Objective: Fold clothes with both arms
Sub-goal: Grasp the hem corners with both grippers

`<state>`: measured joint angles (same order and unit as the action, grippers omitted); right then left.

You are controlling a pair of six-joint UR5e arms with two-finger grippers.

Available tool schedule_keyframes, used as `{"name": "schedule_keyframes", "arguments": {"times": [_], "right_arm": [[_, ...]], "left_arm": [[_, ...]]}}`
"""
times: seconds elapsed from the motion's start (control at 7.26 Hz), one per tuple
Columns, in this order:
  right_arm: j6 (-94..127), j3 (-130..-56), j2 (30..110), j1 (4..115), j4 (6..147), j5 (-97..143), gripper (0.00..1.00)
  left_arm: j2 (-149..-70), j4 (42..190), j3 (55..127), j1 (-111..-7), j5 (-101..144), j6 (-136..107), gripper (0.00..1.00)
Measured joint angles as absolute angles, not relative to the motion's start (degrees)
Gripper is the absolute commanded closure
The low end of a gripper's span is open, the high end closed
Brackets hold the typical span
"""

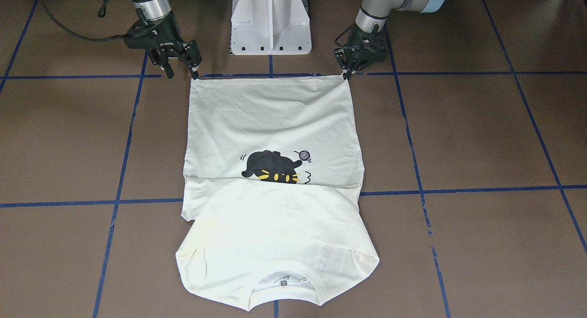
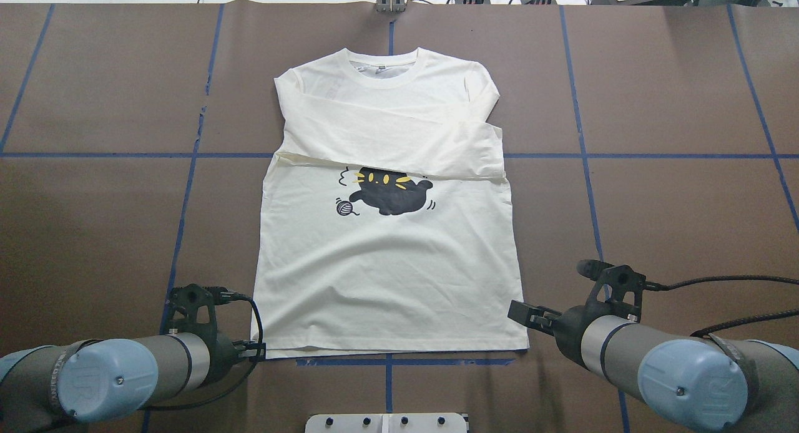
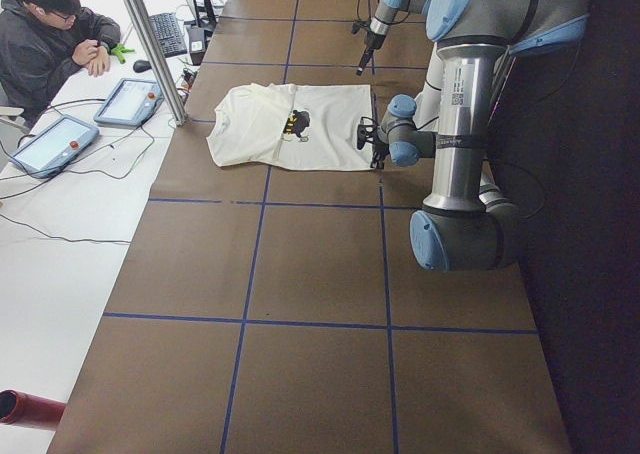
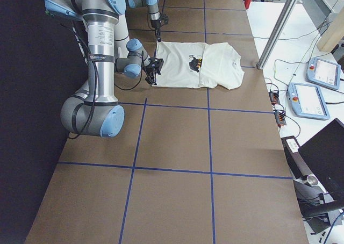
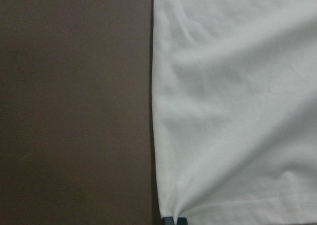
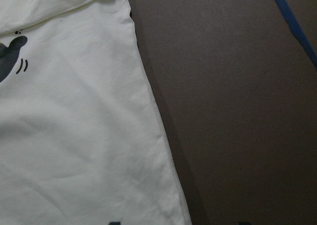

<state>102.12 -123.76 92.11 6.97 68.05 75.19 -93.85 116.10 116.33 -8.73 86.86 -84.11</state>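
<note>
Hem corners are worked at the robot's edge of the brown table [image 1: 481, 134] in the front-facing view. The cream long-sleeved T-shirt [image 1: 275, 121] is laid flat, print side up and collar away from the robot. Its sleeves are folded in across the chest, so the black cat print [image 1: 273, 167] is partly covered. The left gripper [image 1: 345, 73] is seen with its fingers drawn together on one hem corner. The right gripper [image 1: 183, 74] is spread wide, with neither finger touching the other corner.

From overhead, the hem is seen lying along a blue tape line [image 2: 437, 361] with both wrists low at its ends. The yarn ball [image 2: 344, 206] is not covered.

In the two side views the shirt is shown small between the arms, and nothing about the fingers can be judged there. A person [image 3: 50, 34] is seated at the white bench beside the table.

The pinch is confirmed in the left wrist view, where cloth is puckered toward the closed fingertips [image 5: 171, 221]. In the right wrist view the shirt's side edge is seen between two separated tips, ungripped.

The hem is judged not yet ready to be carried toward the collar. If lifting is begun before the right side is closed, the cloth would be dragged askew. If only the top layer is caught, the back panel would be left on the table. The tucked sleeves could also be pulled out by uneven travel.
</note>
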Motion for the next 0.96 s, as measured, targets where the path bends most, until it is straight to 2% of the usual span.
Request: {"name": "schedule_keyframes", "arguments": {"times": [0.41, 0.96], "right_arm": [[105.15, -122.29, 91.98, 2.21, 69.79, 69.59, 0.37], [105.55, -119.74, 90.78, -0.49, 70.23, 65.73, 0.54]], "left_arm": [[-93.97, 116.18, 116.42, -8.7, 87.19, -84.11, 1.0], [-94.04, 116.44, 116.65, -8.7, 87.44, -84.11, 1.0]]}}
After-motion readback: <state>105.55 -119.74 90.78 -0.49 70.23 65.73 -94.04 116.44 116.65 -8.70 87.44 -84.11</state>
